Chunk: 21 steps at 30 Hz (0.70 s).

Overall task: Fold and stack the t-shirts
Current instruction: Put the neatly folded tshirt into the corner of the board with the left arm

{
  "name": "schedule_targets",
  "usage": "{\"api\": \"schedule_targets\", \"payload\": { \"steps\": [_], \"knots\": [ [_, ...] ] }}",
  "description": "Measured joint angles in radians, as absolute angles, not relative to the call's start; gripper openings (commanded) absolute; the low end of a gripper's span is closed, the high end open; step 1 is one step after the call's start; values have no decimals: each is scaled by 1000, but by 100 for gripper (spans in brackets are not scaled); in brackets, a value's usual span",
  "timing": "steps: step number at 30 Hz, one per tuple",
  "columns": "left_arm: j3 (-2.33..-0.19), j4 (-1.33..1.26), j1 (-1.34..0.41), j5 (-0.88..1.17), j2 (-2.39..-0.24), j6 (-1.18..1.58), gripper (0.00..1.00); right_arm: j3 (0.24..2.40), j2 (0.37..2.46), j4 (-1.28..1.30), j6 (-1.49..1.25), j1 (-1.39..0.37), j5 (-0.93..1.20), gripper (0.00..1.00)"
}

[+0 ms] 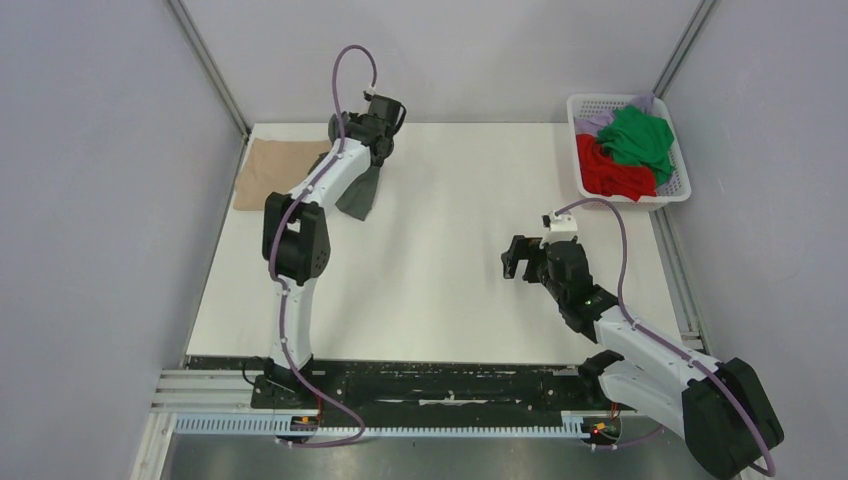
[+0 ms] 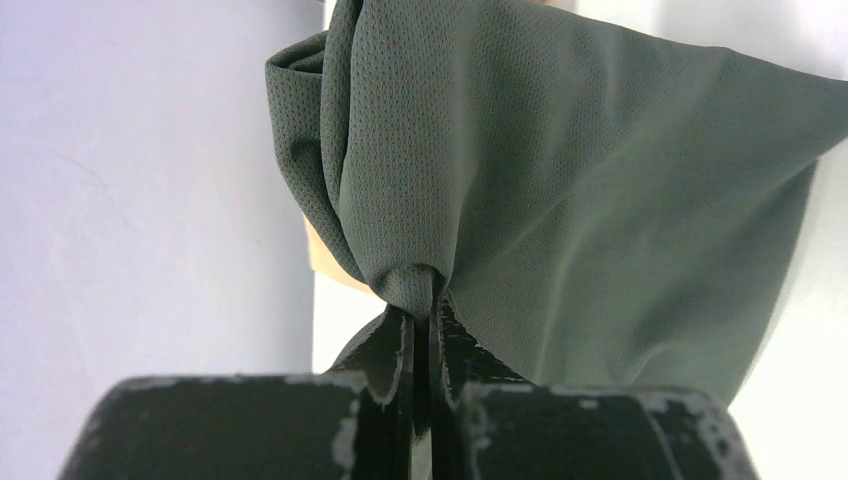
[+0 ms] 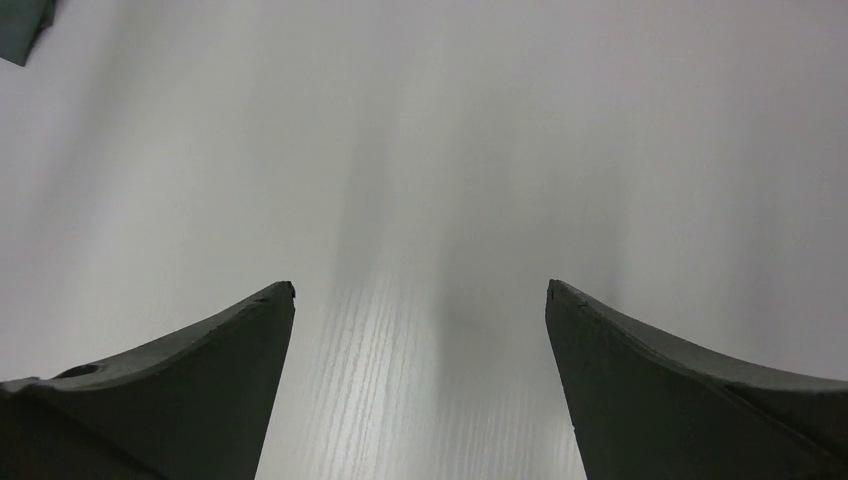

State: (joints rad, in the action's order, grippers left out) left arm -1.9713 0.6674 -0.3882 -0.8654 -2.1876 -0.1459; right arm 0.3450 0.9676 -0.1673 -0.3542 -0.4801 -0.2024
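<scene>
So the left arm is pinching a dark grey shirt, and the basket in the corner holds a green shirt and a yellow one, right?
Not quite. The top view shows the basket holding a green shirt and a red shirt, not a yellow one. The left gripper is indeed pinching the dark grey shirt.

Light: bright, even, diffuse, from above.
Shadows: soft, faint on the table (image 1: 450,250); dim smear ahead of the right claw (image 3: 420,284).
Focus: grey t-shirt (image 2: 560,180) weave crisp.
Glare: table washed white in left wrist view.
</scene>
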Motion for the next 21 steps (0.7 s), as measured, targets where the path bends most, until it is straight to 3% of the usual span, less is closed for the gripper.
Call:
{"api": "schedule_targets", "payload": {
  "steps": [21],
  "knots": [
    [-2084,665,-274,-856,-2168,-282,2,345,1003,-144,-355,-479,-212,98]
  ]
}}
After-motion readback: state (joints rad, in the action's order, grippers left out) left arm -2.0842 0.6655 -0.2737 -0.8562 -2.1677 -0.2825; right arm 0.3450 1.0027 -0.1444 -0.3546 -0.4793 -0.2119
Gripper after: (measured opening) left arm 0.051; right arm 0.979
